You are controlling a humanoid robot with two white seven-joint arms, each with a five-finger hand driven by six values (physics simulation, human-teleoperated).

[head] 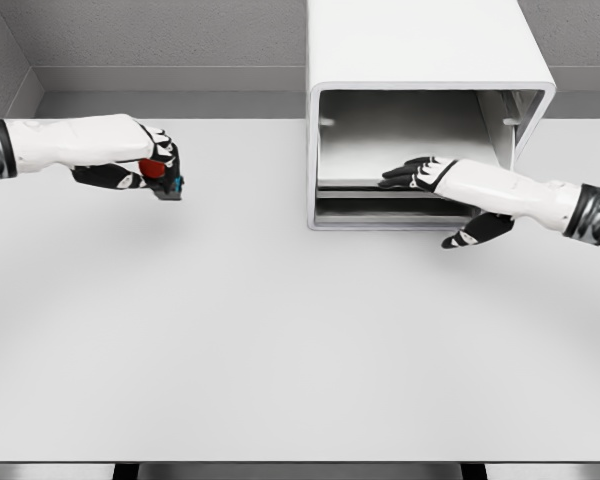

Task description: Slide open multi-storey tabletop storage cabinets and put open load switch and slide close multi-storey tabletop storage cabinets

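Head view: left hand (145, 165) clasps load switch (165, 177) above table (280, 340); right hand (442, 178), fingers extended, empty, reaches into open cabinet (420, 50).

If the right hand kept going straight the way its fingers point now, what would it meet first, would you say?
Probably the cabinet: the right hand points left into its open compartment, so the inner left wall seems first, though depth is unclear.

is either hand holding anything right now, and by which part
The left hand grips the load switch around its body, fingers curled over its top. The right hand holds nothing, fingers flat inside the cabinet.
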